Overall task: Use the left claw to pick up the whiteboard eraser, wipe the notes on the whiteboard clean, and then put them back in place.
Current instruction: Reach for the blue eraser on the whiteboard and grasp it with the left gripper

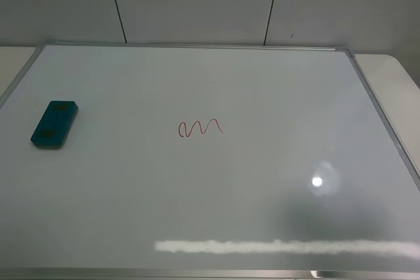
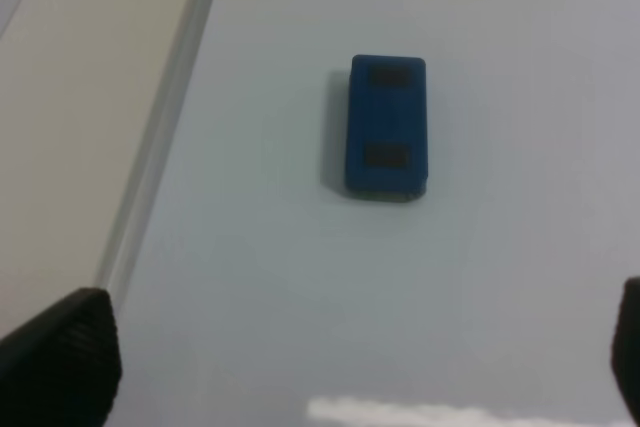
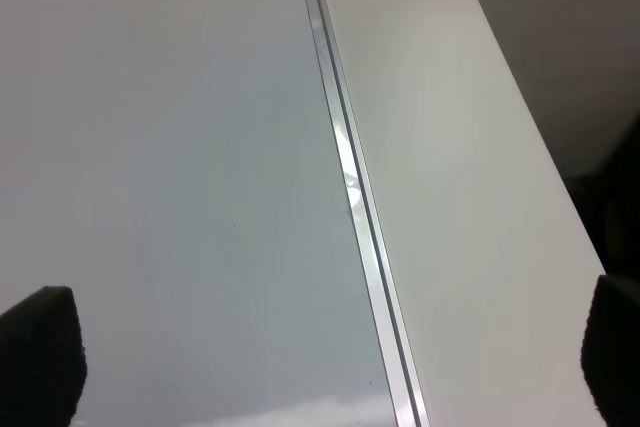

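Black, apparently rubbery fingertips [image 2: 58,362] on the left hand [image 2: 345,352], likewise the right hand [image 3: 326,349].

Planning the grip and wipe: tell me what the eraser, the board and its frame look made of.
Eraser: teal, matte, rounded corners, probably plastic or foam. Board: glossy white coated surface, showing bright reflections. Frame: thin silvery strip with a sheen, likely aluminium.

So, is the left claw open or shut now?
Open. The left claw shows its fingers at opposite edges of the wrist view, wide apart, with nothing between them; the eraser lies apart on the whiteboard.
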`<act>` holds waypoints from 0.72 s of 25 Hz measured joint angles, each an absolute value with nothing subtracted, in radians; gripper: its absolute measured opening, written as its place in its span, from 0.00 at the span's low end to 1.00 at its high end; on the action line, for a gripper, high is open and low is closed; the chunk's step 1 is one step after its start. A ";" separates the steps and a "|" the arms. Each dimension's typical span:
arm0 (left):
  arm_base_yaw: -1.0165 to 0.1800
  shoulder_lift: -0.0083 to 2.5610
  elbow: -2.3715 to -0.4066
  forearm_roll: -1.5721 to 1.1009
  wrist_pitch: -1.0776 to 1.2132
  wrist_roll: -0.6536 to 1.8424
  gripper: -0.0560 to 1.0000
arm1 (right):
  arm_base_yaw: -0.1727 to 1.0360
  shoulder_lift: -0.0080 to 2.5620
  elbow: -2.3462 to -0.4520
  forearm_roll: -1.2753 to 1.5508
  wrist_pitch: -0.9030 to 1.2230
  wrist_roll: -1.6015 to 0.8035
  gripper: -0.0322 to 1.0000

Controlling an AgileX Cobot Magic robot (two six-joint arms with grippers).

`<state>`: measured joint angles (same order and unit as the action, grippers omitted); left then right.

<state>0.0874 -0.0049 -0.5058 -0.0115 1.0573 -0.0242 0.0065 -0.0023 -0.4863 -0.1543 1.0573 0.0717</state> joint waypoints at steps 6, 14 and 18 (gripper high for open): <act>0.087 -0.005 -0.506 -0.012 1.057 -0.024 0.99 | 0.006 -0.002 -0.486 -0.154 1.057 0.072 0.99; 0.087 -0.005 -0.506 0.000 1.057 -0.025 0.99 | 0.006 -0.002 -0.486 -0.154 1.057 0.072 0.99; 0.087 -0.005 -0.506 0.000 1.057 -0.025 0.99 | 0.006 -0.002 -0.486 -0.154 1.057 0.072 0.99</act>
